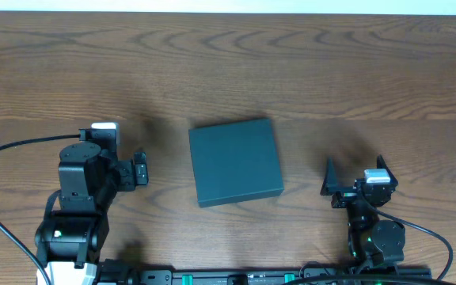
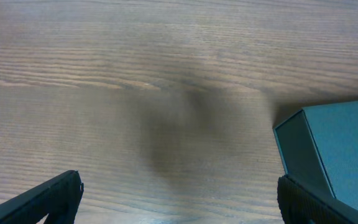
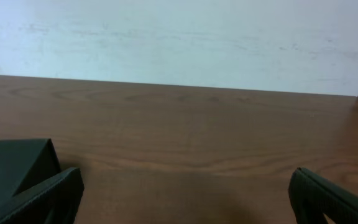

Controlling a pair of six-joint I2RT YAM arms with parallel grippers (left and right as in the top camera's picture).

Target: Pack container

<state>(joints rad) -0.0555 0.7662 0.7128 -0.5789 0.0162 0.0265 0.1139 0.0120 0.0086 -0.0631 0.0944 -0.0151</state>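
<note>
The container [image 1: 236, 161] is a dark teal-green square box lying in the middle of the table with its lid shut. Its corner shows at the right of the left wrist view [image 2: 337, 149] and at the lower left of the right wrist view [image 3: 11, 165]. My left gripper [image 1: 139, 169] is open and empty, left of the box and apart from it; in the left wrist view [image 2: 179, 199] only bare wood lies between its fingers. My right gripper [image 1: 353, 176] is open and empty, right of the box; it also shows in the right wrist view [image 3: 185, 193].
The wooden table [image 1: 228, 71] stretches behind the box to a pale wall [image 3: 179, 37]. Black cables [image 1: 14, 150] run from the left arm's base. A dark rail [image 1: 236, 277] lies along the front edge.
</note>
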